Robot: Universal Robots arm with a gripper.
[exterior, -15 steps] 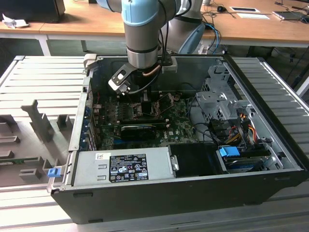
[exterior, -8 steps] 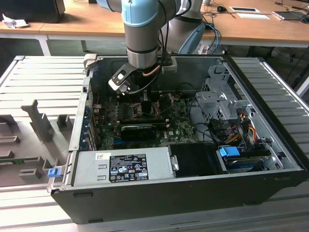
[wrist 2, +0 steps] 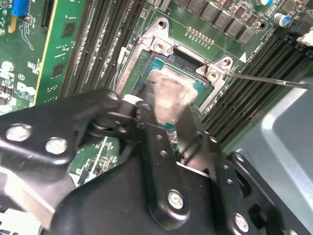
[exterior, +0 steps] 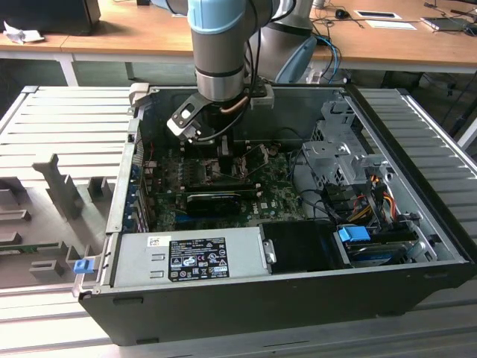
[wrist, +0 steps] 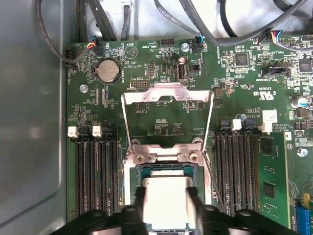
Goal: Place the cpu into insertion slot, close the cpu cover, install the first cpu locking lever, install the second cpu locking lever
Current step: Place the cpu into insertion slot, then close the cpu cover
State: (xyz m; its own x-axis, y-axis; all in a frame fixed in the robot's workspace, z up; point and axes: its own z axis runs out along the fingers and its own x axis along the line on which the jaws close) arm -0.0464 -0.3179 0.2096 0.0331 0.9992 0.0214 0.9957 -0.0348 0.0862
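Green motherboard (wrist: 146, 58) | pincer (wrist: 166, 196) closing over cpu (wrist: 165, 208) at insertion slot (wrist: 166, 169) | cpu cover (wrist: 168, 92) raised

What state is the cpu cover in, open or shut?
Open: in the first wrist view the cpu cover lies swung back, bare board showing through its cut-out.

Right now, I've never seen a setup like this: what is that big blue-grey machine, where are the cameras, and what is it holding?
It is a blue-and-grey robot arm reaching into an open black computer case, seen from outside in the exterior view. Two cameras near its wrist look at the green circuit board. The black two-fingered gripper holds nothing and is closing over a small pale square chip, the cpu, at the dark square insertion slot; I cannot tell whether it is seated. The thin silver metal frame, the cpu cover, is open.
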